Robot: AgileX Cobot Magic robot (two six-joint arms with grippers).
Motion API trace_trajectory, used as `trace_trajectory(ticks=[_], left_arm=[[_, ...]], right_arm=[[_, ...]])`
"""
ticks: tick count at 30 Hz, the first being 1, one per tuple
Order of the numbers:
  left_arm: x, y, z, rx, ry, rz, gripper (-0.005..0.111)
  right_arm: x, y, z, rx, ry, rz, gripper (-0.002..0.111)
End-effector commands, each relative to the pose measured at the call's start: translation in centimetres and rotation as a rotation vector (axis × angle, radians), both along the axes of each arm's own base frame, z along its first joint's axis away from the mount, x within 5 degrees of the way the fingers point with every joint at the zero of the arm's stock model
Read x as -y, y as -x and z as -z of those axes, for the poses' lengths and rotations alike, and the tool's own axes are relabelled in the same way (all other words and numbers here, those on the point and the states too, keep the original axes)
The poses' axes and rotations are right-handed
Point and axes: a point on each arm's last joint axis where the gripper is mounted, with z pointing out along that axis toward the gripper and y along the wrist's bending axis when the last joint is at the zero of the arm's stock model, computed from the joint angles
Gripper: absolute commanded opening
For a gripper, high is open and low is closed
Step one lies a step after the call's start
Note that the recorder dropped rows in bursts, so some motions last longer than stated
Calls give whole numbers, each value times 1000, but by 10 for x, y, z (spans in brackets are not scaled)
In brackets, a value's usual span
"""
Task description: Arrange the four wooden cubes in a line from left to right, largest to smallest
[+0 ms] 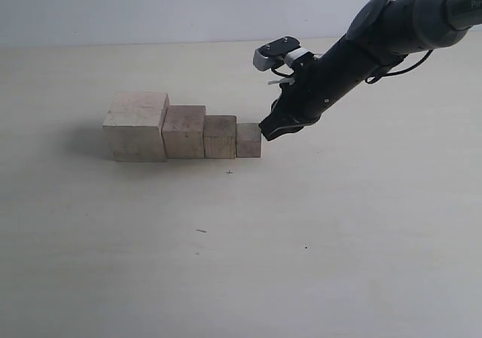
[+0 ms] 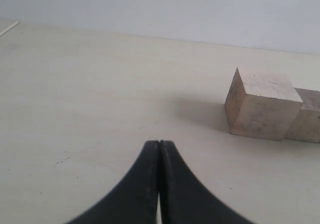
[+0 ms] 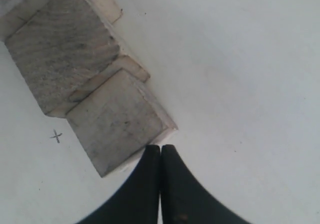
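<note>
Four pale wooden cubes stand side by side in a row on the table, stepping down in size from left to right: the largest cube (image 1: 136, 126), the second (image 1: 184, 131), the third (image 1: 220, 136) and the smallest cube (image 1: 248, 140). My right gripper (image 1: 268, 131) is shut, empty, its tips against the smallest cube's right side. In the right wrist view the smallest cube (image 3: 117, 121) lies just ahead of the shut tips (image 3: 160, 147), the third cube (image 3: 62, 54) behind it. My left gripper (image 2: 159, 143) is shut and empty, well away from the largest cube (image 2: 262, 104).
A small pencilled cross (image 1: 229, 172) marks the table just in front of the row, also seen as a cross (image 3: 56, 135) beside the smallest cube. The pale tabletop (image 1: 226, 263) stretches to a white wall (image 1: 151, 7) at the back.
</note>
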Motion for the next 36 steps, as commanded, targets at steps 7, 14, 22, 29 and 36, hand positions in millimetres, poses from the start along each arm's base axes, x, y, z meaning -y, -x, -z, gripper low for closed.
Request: trace_trajectory(ticks=[7,14,22,29,36], left_arm=[[0,0,0,10,5,4,0],[0,0,0,10,5,4,0],[0,0,0,10,5,4,0],[0,0,0,10,5,4,0],[0,0,0,10,5,4,0]], right_arm=[[-2,0,-1,6,-20,17,0],[-2,0,-1,1,-21,22,0],[-2,1,-1,-9,-14,20,0],[2,0,1,-2,30,18,0],[1,0,1,-6,23,25,0]])
